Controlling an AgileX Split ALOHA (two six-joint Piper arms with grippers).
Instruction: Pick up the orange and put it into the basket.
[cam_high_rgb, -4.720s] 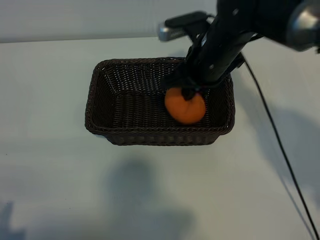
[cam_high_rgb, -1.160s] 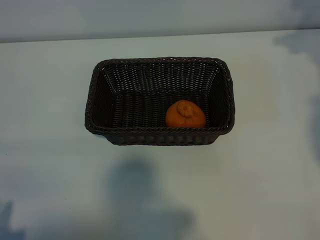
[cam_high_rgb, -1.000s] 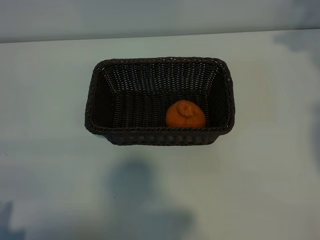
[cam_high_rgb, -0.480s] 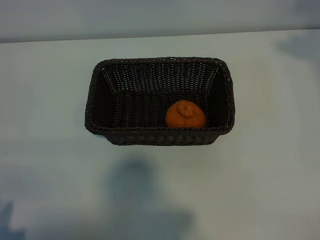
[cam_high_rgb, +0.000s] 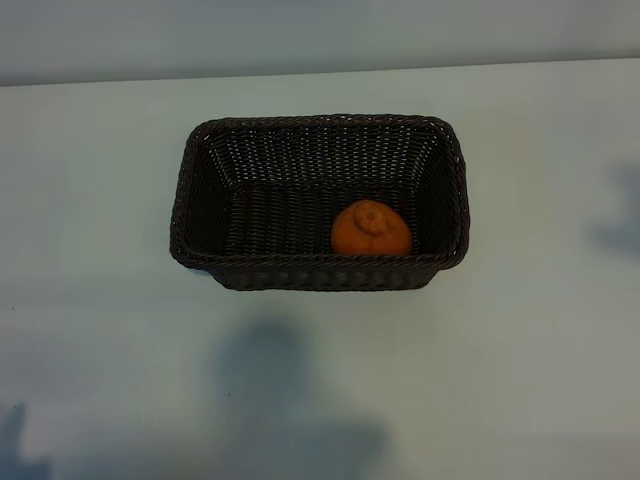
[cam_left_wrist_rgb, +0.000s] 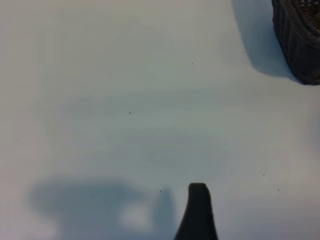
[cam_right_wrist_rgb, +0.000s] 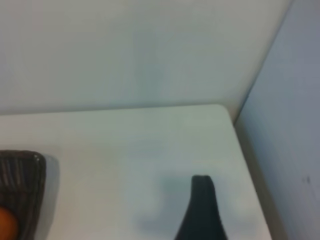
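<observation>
The orange (cam_high_rgb: 371, 228) lies inside the dark brown wicker basket (cam_high_rgb: 320, 121), at its near right, stem end up and touching nothing but the basket. Neither arm appears in the exterior view. In the left wrist view a single dark fingertip (cam_left_wrist_rgb: 198, 200) hangs over bare table, with a corner of the basket (cam_left_wrist_rgb: 300, 40) farther off. The right wrist view has one dark fingertip (cam_right_wrist_rgb: 202, 192) above the table near its corner, and the basket's end (cam_right_wrist_rgb: 22, 185) with a sliver of orange (cam_right_wrist_rgb: 7, 223) at the picture's edge. Both grippers stand open and hold nothing.
The white table (cam_high_rgb: 110, 350) surrounds the basket on all sides. A pale wall (cam_right_wrist_rgb: 150, 50) rises behind the table, and the table edge (cam_right_wrist_rgb: 245, 145) runs close to the right gripper. Soft shadows lie on the table in front of the basket.
The right arm, which stood over the orange in the basket earlier, has left the exterior view. Over the last second the orange and basket have not moved; only a faint shadow at the right shifted.
</observation>
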